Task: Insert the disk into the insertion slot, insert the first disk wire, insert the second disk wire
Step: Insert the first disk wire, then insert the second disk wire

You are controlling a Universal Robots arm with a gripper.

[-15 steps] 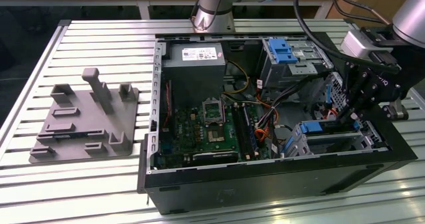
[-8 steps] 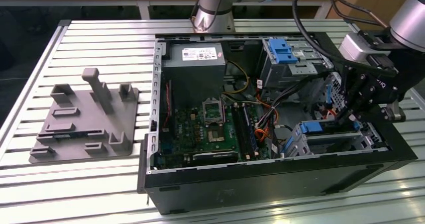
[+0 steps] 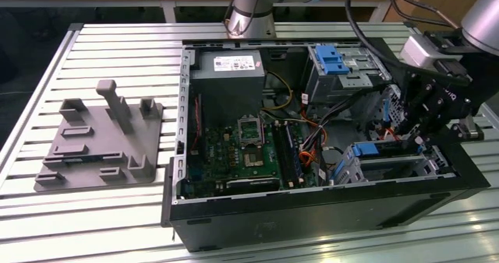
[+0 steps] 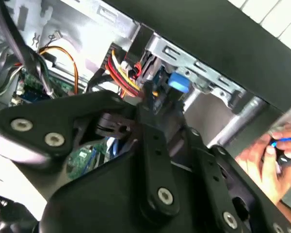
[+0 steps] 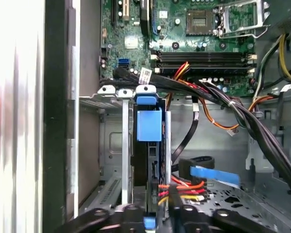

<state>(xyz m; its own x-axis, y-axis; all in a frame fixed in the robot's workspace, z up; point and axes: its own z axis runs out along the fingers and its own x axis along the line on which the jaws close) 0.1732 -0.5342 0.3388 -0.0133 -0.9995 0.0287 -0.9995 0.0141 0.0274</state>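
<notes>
The disk sits inside the insertion slot [image 3: 438, 165], its blue end handle [image 3: 366, 151] at the mouth, at the exterior view's lower right of the open computer case. In the first wrist view the disk's blue handle [image 5: 149, 124] stands in the silver cage [image 5: 111, 145]. My black gripper [image 3: 412, 135] hangs just above that cage. In both wrist views its fingers stand apart by a bundle of red, yellow and orange wires [image 5: 180, 186] [image 4: 127, 77] right beside the disk. The gripper [image 4: 148, 97] is opening near that wire's dark plug.
A taller grey bay with a blue clip [image 3: 331, 58] stands at the case's far right. The motherboard [image 3: 249, 152] and thick black cables [image 5: 242, 116] lie alongside. A grey fixture [image 3: 101, 146] rests on the table at the exterior view's left. A person's hand [image 4: 269, 158] is close outside the case.
</notes>
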